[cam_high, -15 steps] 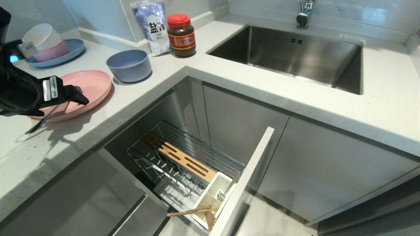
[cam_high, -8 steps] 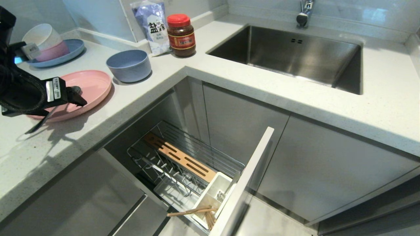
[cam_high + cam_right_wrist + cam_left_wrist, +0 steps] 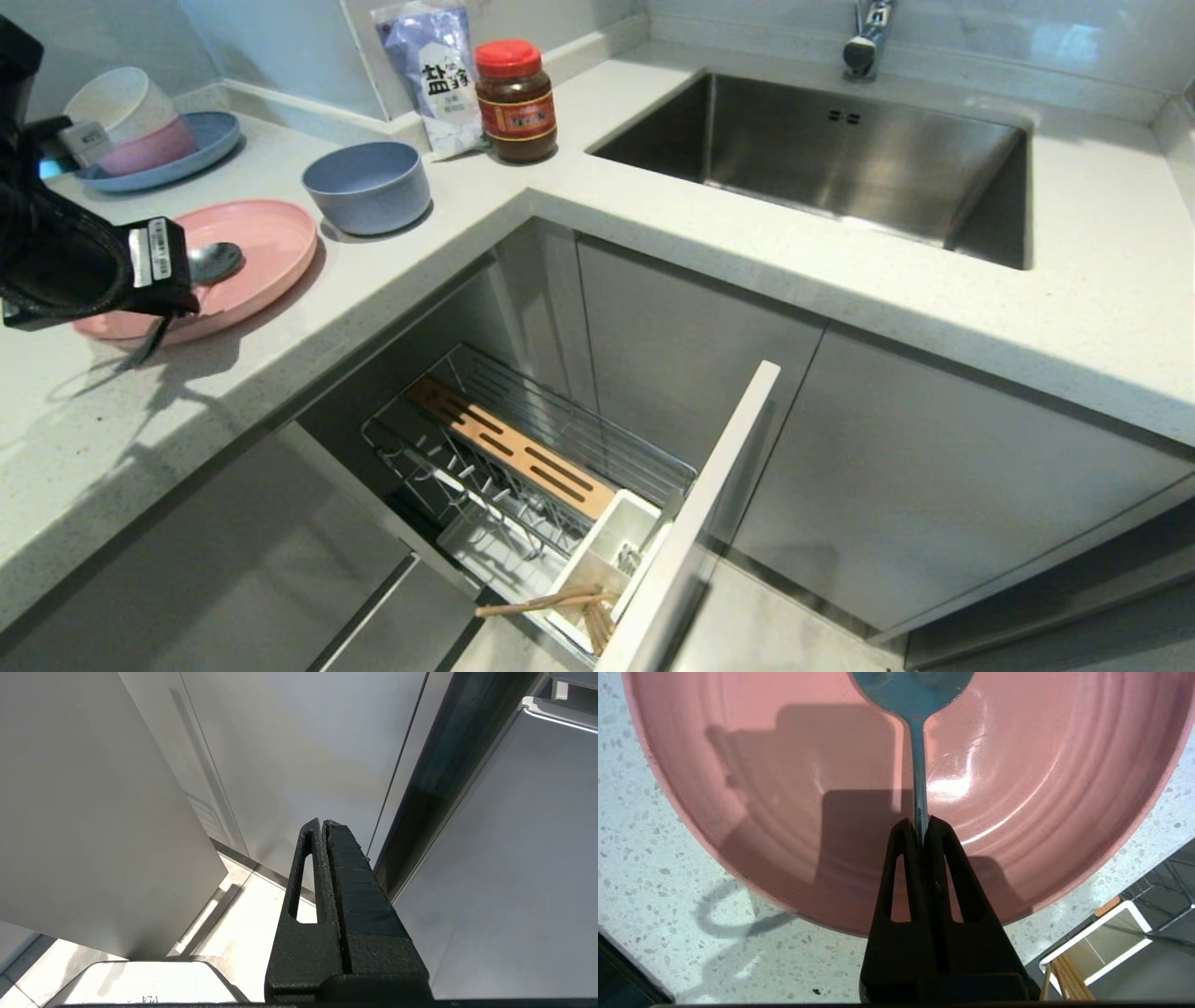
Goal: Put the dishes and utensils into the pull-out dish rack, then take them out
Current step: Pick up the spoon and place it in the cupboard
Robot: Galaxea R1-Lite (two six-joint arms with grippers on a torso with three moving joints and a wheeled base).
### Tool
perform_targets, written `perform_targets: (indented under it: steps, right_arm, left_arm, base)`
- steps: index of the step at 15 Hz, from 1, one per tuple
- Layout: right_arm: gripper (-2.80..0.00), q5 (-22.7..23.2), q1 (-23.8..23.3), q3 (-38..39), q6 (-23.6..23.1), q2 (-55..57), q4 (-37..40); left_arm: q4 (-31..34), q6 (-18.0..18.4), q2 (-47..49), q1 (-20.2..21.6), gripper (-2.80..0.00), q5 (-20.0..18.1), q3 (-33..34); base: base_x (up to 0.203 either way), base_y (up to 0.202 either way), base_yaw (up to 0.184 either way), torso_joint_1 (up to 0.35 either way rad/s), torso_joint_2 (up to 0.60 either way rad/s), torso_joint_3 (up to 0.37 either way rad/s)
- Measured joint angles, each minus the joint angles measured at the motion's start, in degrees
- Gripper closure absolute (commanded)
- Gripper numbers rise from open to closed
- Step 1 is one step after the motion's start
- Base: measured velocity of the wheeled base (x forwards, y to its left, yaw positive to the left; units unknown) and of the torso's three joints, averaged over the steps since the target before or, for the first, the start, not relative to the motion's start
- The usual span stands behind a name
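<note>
My left tool (image 3: 921, 828) is clamped on the handle of the silver spoon (image 3: 213, 260), above the pink plate (image 3: 266, 245). The spoon's bowl sits over the plate's middle; the handle runs out past the plate's near rim. The plate lies flat on the table (image 3: 653, 224), close to the table's front edge. The blue-grey bowl (image 3: 368, 186) stands just beside the plate, apart from it. The pull-out dish rack (image 3: 523, 471) stands open below the table edge, its prongs bare; the chopsticks (image 3: 546, 605) lean in its white cutlery cup (image 3: 607, 551). My right tool (image 3: 323, 826) hangs closed and empty beside cabinet doors (image 3: 280, 756).
</note>
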Motion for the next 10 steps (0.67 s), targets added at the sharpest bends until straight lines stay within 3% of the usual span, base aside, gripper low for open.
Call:
perform_targets:
  steps: [7,10]
  right_arm:
    - [0.00,0.00,-0.02,0.00,0.02,0.00,-0.01]
    - [0.00,0.01,0.00,0.00,0.02,0.00,0.00]
  left_arm:
    - [-0.03,-0.36,-1.28,0.00,0.00,-0.14,-0.54]
    - [-0.28,-3.91,-3.68,-0.09,0.00,-0.35,-2.42]
  base:
    - [0.000,0.000,0.000,0.000,0.00,0.000]
    - [0.000,0.000,0.000,0.000,0.00,0.000]
